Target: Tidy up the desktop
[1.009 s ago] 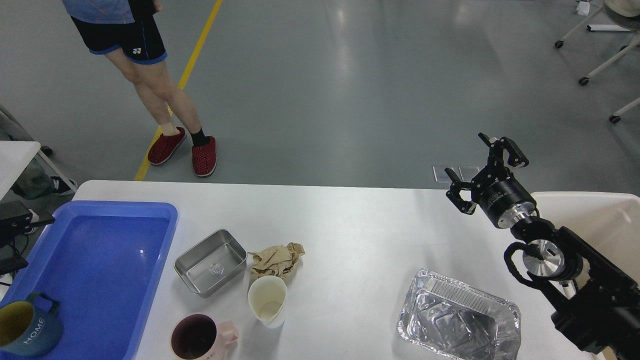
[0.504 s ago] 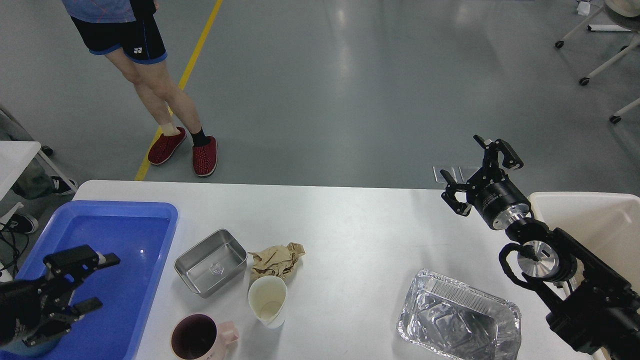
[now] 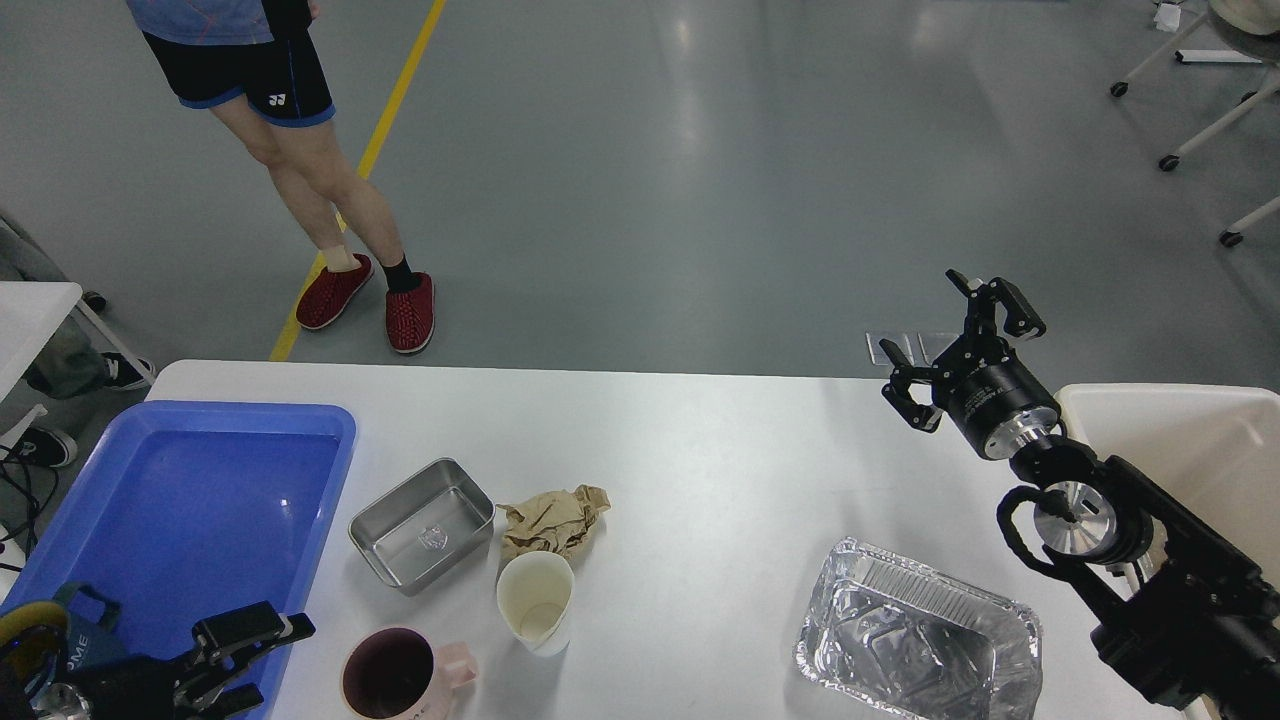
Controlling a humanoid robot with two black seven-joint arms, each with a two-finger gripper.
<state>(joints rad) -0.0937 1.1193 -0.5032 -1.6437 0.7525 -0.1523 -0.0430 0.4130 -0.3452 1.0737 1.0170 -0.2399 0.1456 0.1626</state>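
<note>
White desktop [image 3: 700, 450] and blue tray beneath the spread claws, right claw [image 3: 955, 345] raised, left claw [image 3: 250, 655] low over the tray.

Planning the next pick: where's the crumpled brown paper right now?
Head view, left of centre on the desktop: the crumpled brown paper lies beside the steel tray, just behind the paper cup.

Left claw [image 3: 235, 665] has dropped toward the tray's near corner (mug [image 3: 45, 640] reappears).

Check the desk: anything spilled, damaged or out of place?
No spill visible. A crumpled brown paper lies loose on the desktop, touching the steel tray and paper cup. The foil pan looks dented and sits askew. The pink mug stands upright.
</note>
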